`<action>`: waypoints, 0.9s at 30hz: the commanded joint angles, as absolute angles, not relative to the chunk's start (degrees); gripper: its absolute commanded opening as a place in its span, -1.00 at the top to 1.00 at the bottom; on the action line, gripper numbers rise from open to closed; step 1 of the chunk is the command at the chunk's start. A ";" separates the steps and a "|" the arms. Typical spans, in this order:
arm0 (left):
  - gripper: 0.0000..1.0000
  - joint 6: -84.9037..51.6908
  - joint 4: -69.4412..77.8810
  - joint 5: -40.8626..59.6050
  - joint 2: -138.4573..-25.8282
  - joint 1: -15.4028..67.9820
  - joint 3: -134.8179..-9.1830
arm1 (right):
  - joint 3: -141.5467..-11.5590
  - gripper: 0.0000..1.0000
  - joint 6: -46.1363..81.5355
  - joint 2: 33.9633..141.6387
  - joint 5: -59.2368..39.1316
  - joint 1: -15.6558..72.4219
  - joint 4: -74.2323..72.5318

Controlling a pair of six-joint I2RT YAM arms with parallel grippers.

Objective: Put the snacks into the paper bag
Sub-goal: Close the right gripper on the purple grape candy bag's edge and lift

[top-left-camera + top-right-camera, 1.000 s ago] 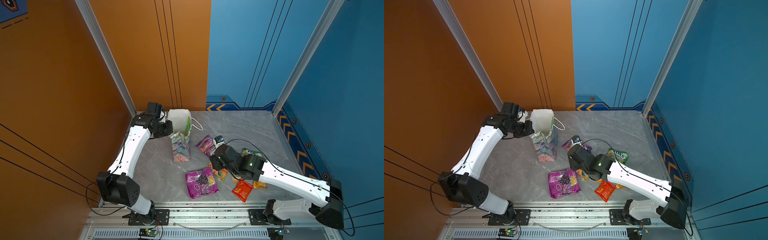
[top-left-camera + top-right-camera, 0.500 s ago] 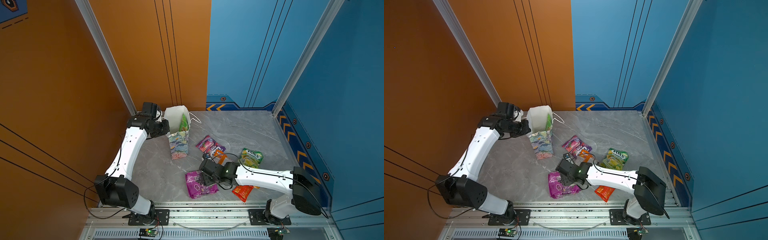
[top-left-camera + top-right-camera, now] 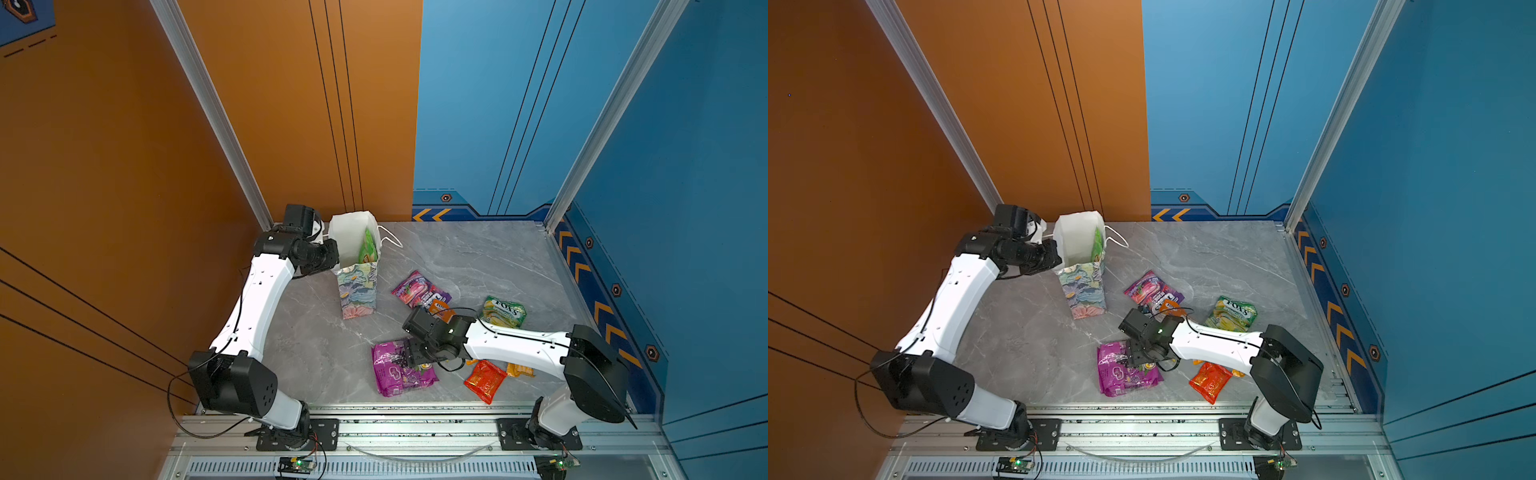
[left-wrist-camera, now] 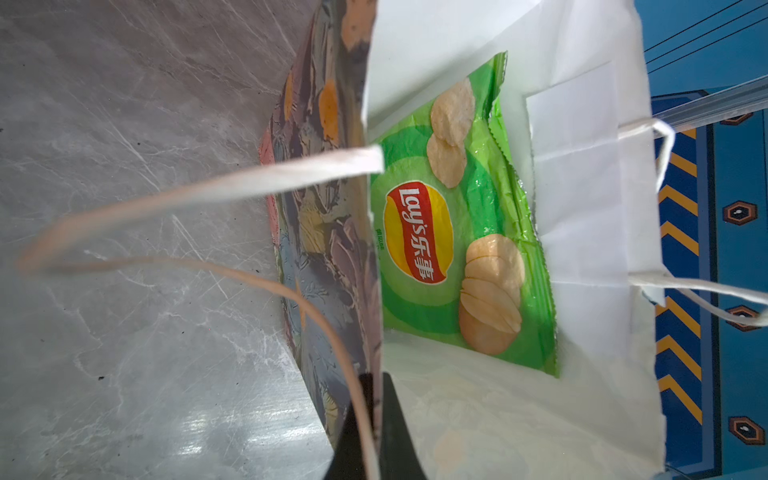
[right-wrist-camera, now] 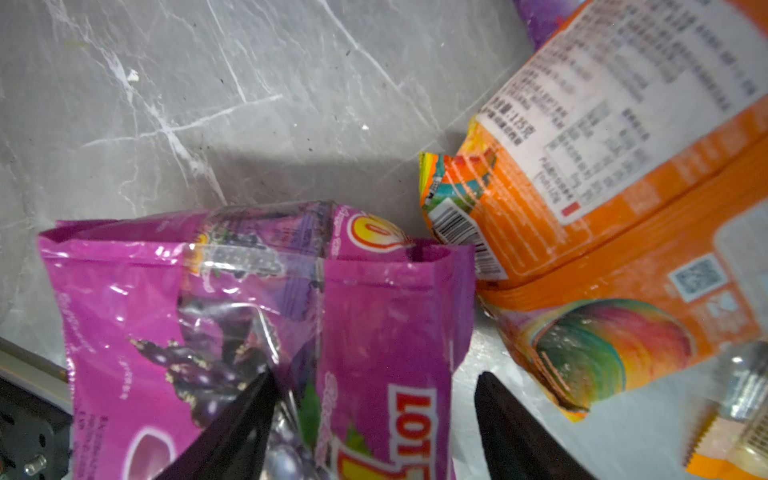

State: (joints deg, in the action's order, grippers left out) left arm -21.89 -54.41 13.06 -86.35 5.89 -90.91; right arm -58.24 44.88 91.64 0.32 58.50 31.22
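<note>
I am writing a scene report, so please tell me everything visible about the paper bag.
The paper bag stands upright and open on the table, back left: pastel floral print outside, white inside, white cord handles. A green Lay's packet leans inside it. The left end effector is shut on its rim.

On the grey marbled tabletop (image 3: 1204, 257) a tall paper bag (image 3: 1084, 291), pastel floral outside and white inside, stands open near the back wall, with a glossy green packet (image 3: 1097, 246) upright inside it and the left gripper (image 3: 1057, 258) at its rim. The right gripper (image 3: 1136, 360) is low over the edge of a big crinkly purple grape packet (image 3: 1125, 376) lying flat at the front. Nearby lie a shiny red packet (image 3: 1210, 380), a yellow-green Fox's packet (image 3: 1231, 313), and a purple-pink packet (image 3: 1148, 291) with a small orange packet (image 3: 1170, 305) touching it.
</note>
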 commanded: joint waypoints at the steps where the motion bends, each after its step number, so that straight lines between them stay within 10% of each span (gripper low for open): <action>1: 1.00 -21.94 -53.66 13.65 -85.24 5.45 -90.33 | -55.04 -0.60 46.22 90.52 -3.37 57.55 31.65; 10: 1.00 -21.97 -53.63 13.36 -85.36 5.45 -90.18 | -50.32 -0.30 49.56 93.95 -12.42 56.42 20.21; 19: 1.00 -21.87 -53.68 12.94 -85.43 5.54 -90.09 | -49.76 0.92 51.54 92.70 -7.08 56.15 20.64; 27: 1.00 -21.65 -53.64 12.52 -85.34 5.57 -90.09 | -52.38 1.00 51.59 90.05 -4.18 56.40 23.51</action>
State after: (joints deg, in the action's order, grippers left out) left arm -21.89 -54.41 13.04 -86.35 5.89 -90.87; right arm -52.27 51.53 90.26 -10.26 56.36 15.92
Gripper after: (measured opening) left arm 0.048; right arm 0.093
